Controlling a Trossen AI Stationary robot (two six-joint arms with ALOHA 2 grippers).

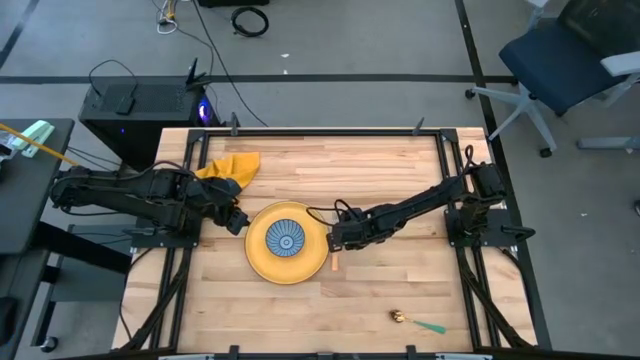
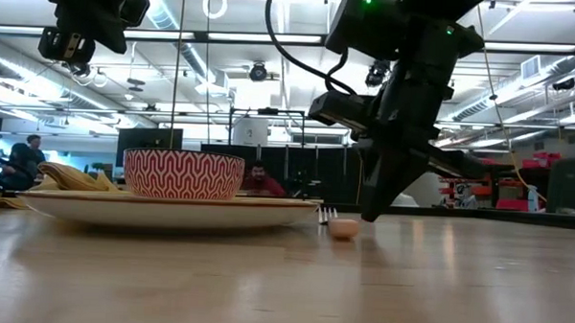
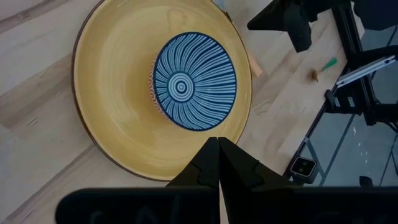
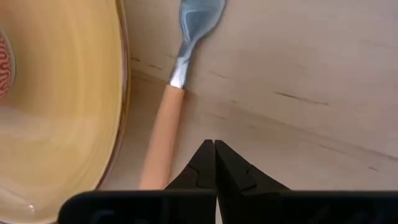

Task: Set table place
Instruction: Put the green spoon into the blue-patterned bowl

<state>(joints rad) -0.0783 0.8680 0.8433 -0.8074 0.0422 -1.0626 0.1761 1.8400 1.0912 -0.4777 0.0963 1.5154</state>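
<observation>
The left hand (image 1: pixel 236 222) hangs just beside the left rim of the yellow plate (image 1: pixel 262 262), fingers pressed together, holding nothing. Behind it, near the far-left corner of the counter (image 1: pixel 380 310), the yellow napkin (image 1: pixel 234 166) lies crumpled. The plate sits approx. in the middle of the counter, w/ the blue-patterned bowl (image 1: pixel 287 239) standing in its centre. Just beside the plate's right rim lies the orange-handled fork (image 4: pixel 163 129), flat on the wood. The right hand (image 1: pixel 336 240) is directly over the fork, at the plate's right edge; its fingers (image 4: pixel 205 165) are closed together and grip nothing, the handle lying just beside their tips. The green-handled spoon (image 1: pixel 421 322) lies well apart, near the front-right corner of the counter.
</observation>
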